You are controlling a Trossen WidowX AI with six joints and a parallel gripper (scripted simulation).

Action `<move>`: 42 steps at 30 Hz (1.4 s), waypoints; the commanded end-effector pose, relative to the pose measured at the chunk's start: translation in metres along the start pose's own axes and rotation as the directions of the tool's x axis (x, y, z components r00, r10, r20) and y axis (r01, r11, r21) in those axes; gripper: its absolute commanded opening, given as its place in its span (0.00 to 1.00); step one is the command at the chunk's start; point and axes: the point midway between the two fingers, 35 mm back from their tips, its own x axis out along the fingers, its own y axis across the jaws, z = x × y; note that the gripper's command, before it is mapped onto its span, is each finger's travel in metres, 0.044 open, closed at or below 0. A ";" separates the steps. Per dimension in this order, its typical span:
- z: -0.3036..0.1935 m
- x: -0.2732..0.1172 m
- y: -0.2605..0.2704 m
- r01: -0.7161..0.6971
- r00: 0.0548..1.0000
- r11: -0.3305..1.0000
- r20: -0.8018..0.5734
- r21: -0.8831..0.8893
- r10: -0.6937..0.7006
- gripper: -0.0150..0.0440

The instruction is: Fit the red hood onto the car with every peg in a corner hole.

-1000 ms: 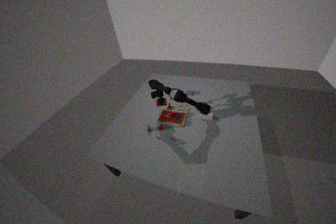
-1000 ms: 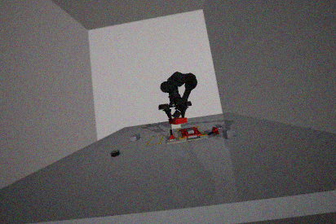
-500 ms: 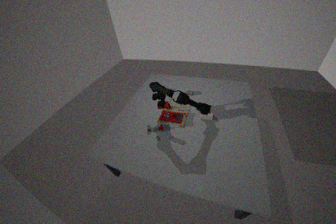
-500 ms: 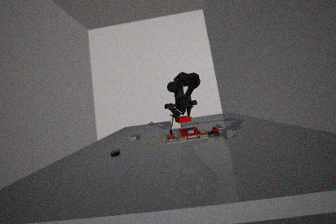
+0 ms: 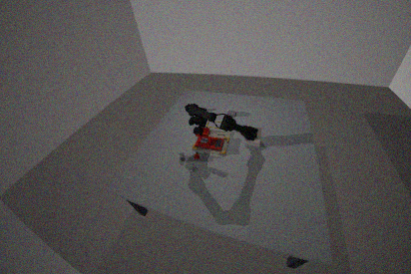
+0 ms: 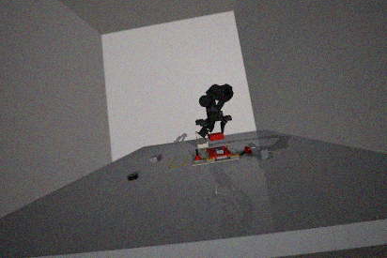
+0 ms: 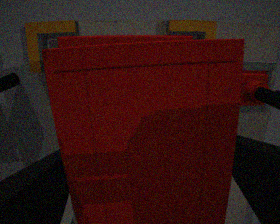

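Red, the hood point(image 5: 205, 132) point(image 6: 216, 136) point(image 7: 145, 115) is pinched by the gripper point(image 5: 199, 132) point(image 6: 214, 132) above the chassis point(image 5: 211, 143) point(image 6: 219, 152); if it is lowered while misaligned, pegs could be missed and the shell tilted.

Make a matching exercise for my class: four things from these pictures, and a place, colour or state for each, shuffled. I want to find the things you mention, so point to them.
Column 1
1. Hood point(image 5: 205, 132) point(image 6: 216, 136) point(image 7: 145, 100)
2. Gripper point(image 5: 201, 132) point(image 6: 215, 131) point(image 7: 148, 151)
3. Chassis point(image 5: 211, 143) point(image 6: 219, 152)
4. Outline point(image 6: 177, 167)

Column 2
A. Sitting low, in the jig
B. Yellow, marked on the table
C. Red, held up off the table
D. Black, closed on something

Pairs: 1-C, 2-D, 3-A, 4-B
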 end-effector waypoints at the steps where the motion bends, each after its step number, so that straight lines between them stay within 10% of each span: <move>1: -0.008 0.001 0.006 -0.005 1.000 0.999 -0.002 0.051 0.005 0.25; 42: -0.007 0.051 0.009 -0.007 1.000 0.999 -0.001 0.053 0.007 0.25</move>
